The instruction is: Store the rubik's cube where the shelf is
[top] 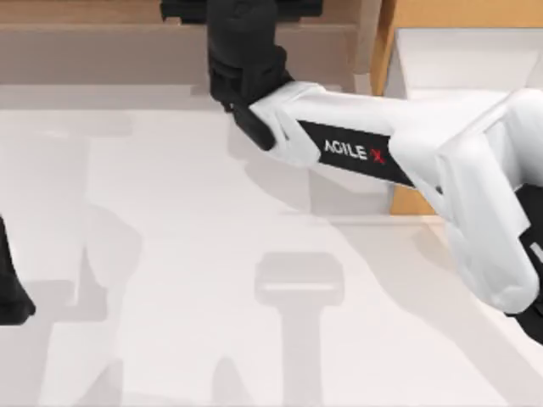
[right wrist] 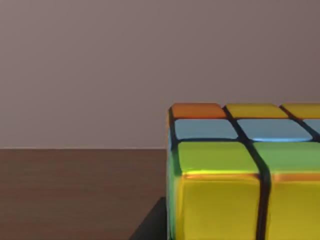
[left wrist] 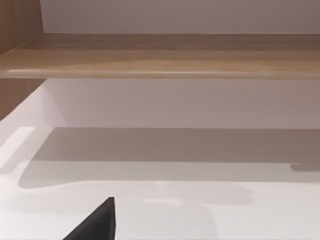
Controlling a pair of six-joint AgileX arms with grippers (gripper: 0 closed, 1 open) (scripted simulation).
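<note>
While the rubik's cube [right wrist: 245, 175] sits near the shelf [top: 110, 51] edge, right gripper grip unclear

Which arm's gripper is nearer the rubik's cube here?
Right. Its wrist view has the rubik's cube close up over the brown shelf board; the left arm sits at the table's left edge.

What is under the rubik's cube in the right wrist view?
The rubik's cube appears to sit on a dark brown wooden board, with a plain wall behind. Where they meet is cut off by the frame, so contact cannot be confirmed.
</note>
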